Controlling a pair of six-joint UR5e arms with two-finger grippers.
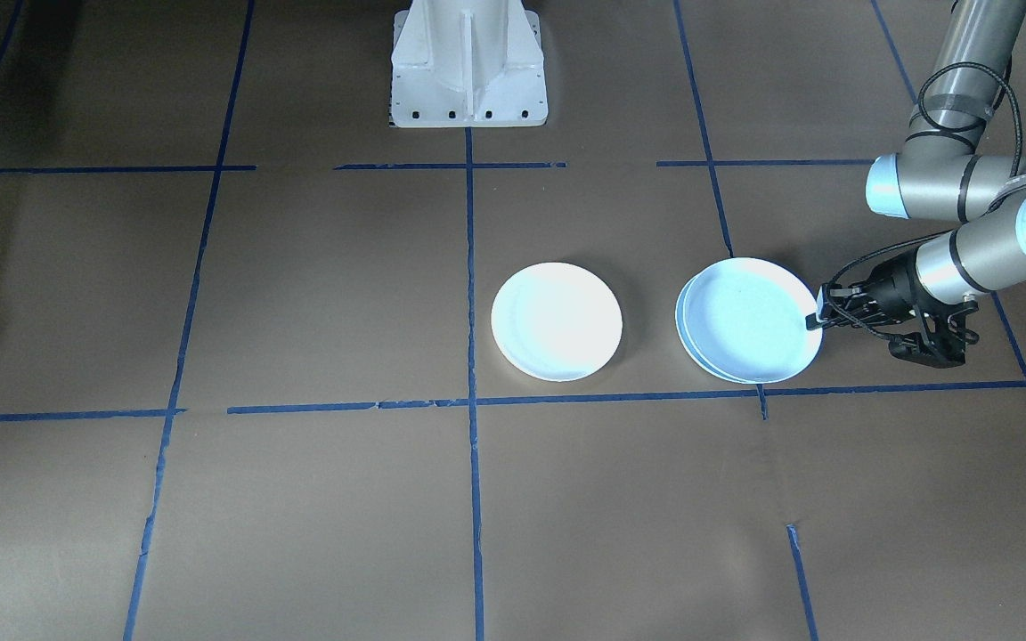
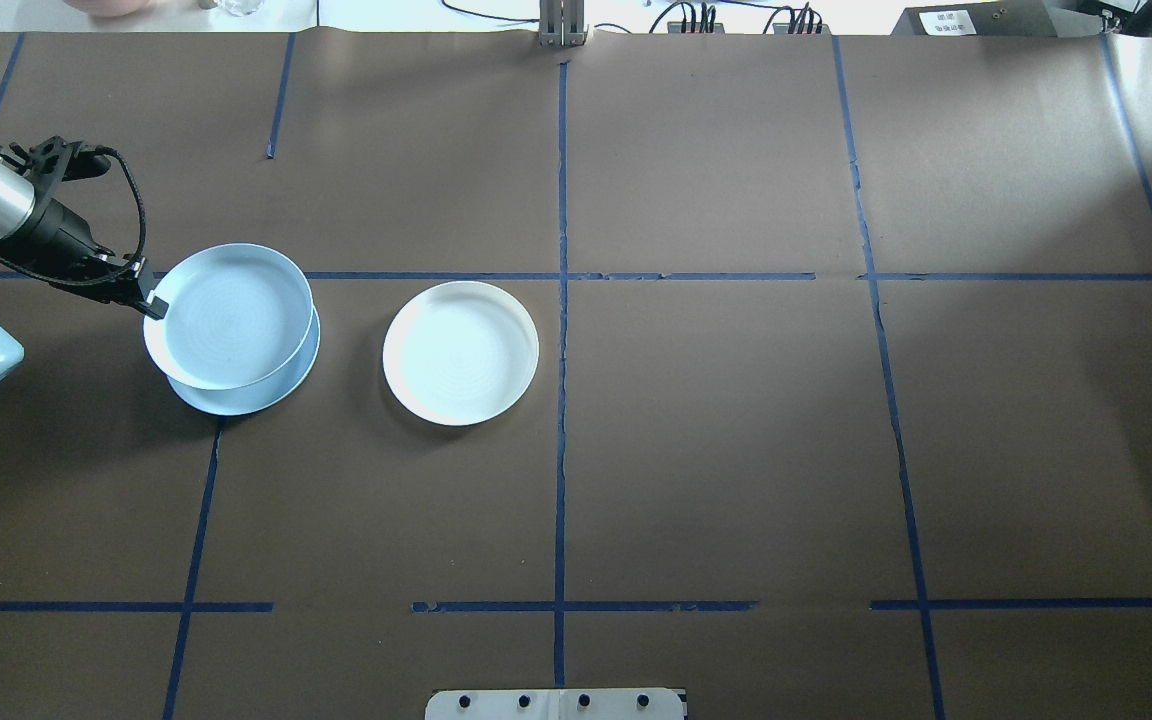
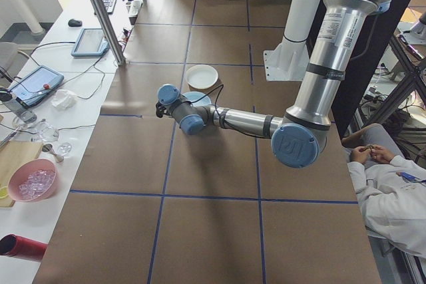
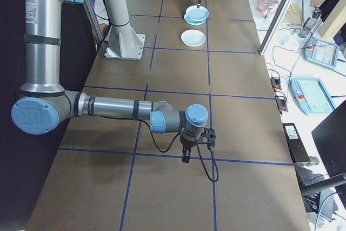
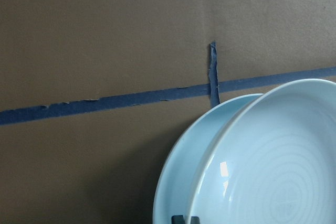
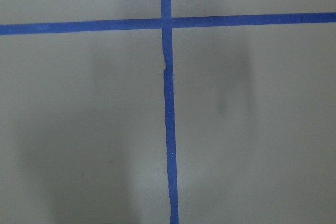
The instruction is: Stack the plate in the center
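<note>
While left gripper (image 2: 151, 303) pinches rim of top blue plate (image 2: 231, 315), fingers closed on it, plate sits lifted over bottom blue plate (image 2: 266, 392). White plate (image 2: 460, 352) waits near bench middle. Stacking not done yet. Right gripper (image 4: 186, 157) far off; cannot tell its fingers.

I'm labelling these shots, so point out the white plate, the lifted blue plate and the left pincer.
white plate (image 2: 460, 352), overhead exterior view, centre of its well
lifted blue plate (image 2: 231, 315), overhead exterior view, centre of its well
left pincer (image 2: 152, 302), overhead exterior view, fingertips at the plate's rim
</note>
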